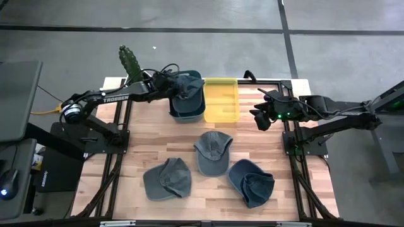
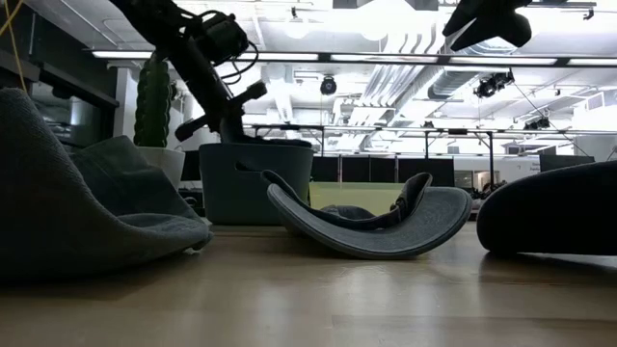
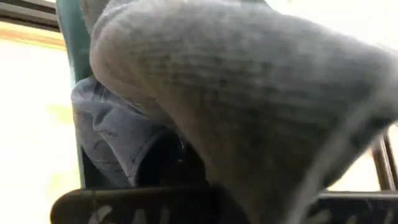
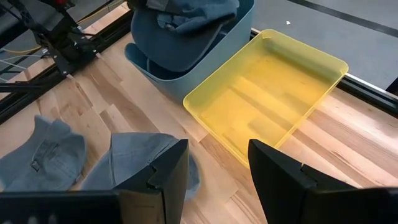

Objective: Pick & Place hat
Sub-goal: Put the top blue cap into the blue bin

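Three loose hats lie on the near half of the table [image 1: 189, 208]: a grey hat [image 1: 167, 179] toward the near-left, a dark blue hat [image 1: 251, 181] toward the near-right, and a grey-blue hat [image 1: 212, 152] in the middle, upturned with its brim curling up. All look soft, light denim or cotton that sags and folds; only the brims seem stiff, so a brim edge or a bunched fold of crown is probably the surest place to pinch.

Farther back, at the far edge, a blue-grey bin [image 1: 187, 108] stands touching a yellow tray [image 1: 222, 101] on its right. The left gripper [image 1: 180, 87] hangs over the bin, its fingers closed tight on a hat [image 1: 187, 88] that droops into the bin's mouth. The bin wall is the thing to clear on the way out.

The right gripper [image 1: 261, 118] waits above the far-right edge, fingers partly apart and holding nothing, just right of the tray. A cactus [image 1: 130, 61] stands beyond the far-left corner.
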`<act>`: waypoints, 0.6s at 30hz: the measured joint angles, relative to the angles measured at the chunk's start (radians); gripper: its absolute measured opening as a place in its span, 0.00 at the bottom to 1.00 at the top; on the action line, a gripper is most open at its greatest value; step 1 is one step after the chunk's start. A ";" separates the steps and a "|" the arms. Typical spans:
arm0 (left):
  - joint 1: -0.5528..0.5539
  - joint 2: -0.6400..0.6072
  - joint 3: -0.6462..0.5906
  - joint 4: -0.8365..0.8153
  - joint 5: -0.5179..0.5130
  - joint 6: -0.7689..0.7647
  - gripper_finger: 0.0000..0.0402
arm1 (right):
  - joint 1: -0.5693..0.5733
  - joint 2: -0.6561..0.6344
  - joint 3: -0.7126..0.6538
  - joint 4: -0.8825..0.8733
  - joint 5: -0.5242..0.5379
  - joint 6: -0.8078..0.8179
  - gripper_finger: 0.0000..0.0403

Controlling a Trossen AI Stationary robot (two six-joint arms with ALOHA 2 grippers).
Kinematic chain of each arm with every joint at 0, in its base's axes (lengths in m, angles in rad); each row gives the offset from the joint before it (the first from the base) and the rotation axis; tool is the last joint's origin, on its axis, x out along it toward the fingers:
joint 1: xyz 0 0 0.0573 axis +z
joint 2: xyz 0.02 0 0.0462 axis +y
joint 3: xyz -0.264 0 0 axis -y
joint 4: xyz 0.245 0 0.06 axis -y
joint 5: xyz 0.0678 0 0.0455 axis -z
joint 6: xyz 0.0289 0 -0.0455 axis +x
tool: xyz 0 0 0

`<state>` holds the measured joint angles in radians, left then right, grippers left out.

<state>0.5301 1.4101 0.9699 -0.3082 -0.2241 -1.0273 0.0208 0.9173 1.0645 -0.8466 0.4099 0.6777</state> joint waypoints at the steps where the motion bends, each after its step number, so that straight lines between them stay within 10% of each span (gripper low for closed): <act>1: 0.000 0.004 0.000 0.001 0.001 -0.002 0.00 | 0.000 0.000 0.000 -0.001 0.003 0.000 0.40; 8: 0.000 0.016 0.000 0.029 0.012 0.065 0.07 | 0.000 0.000 0.000 -0.002 0.007 0.000 0.40; 18: 0.000 0.015 0.000 0.065 0.062 0.133 0.52 | 0.000 0.000 0.000 -0.002 0.003 0.003 0.40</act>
<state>0.5301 1.4254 0.9695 -0.2435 -0.1623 -0.8944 0.0208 0.9173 1.0645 -0.8490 0.4130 0.6811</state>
